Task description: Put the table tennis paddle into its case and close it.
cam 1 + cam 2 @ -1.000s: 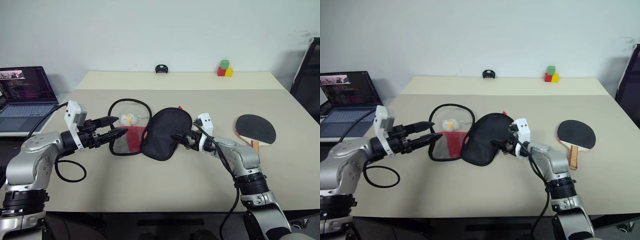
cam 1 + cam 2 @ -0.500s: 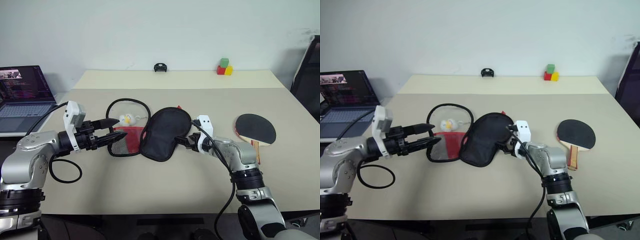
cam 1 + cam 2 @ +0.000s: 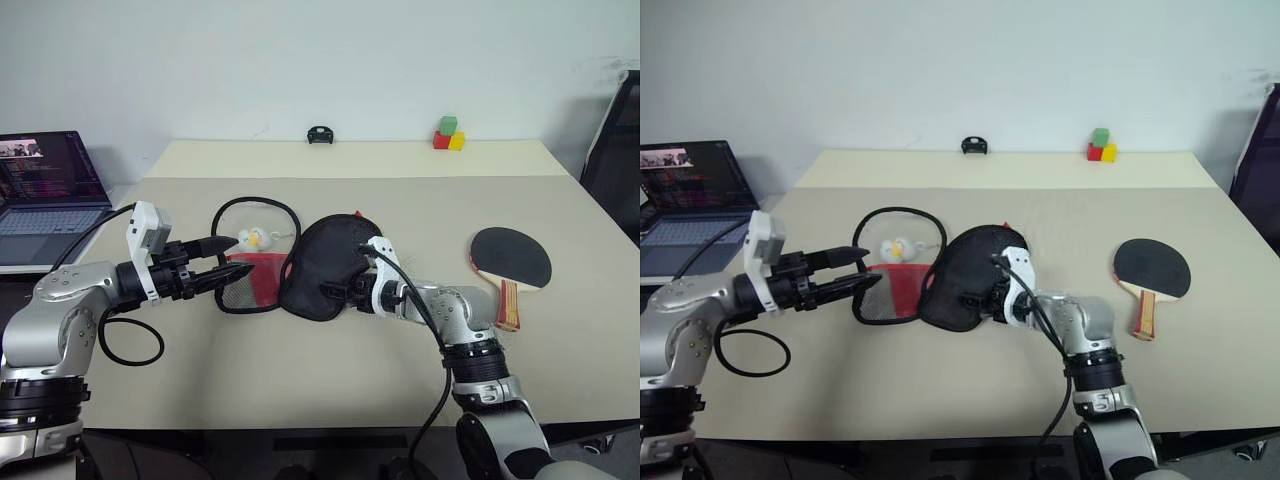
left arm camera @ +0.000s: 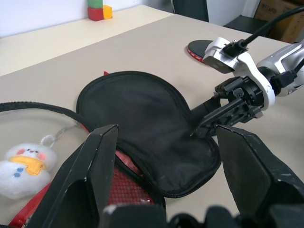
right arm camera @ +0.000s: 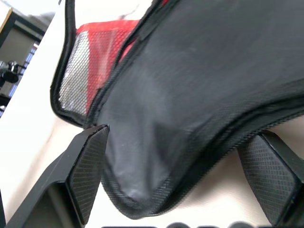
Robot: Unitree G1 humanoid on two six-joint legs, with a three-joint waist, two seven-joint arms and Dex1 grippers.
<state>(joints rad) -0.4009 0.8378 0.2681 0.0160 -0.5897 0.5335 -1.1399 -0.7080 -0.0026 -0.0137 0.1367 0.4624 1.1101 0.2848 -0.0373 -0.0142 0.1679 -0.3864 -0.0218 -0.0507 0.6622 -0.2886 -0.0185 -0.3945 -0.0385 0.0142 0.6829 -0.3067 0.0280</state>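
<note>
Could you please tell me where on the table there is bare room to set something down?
Bare patches: the near strip of the beige table in front of the black fabric case, and the stretch between the black-faced wooden paddle and the coloured blocks. It is crowded around the case, where both claws work.

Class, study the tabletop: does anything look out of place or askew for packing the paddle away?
Yes. The case lies splayed open, its black flap folded over towards the right gripper, while the table tennis paddle still lies apart on the table, outside it.
</note>
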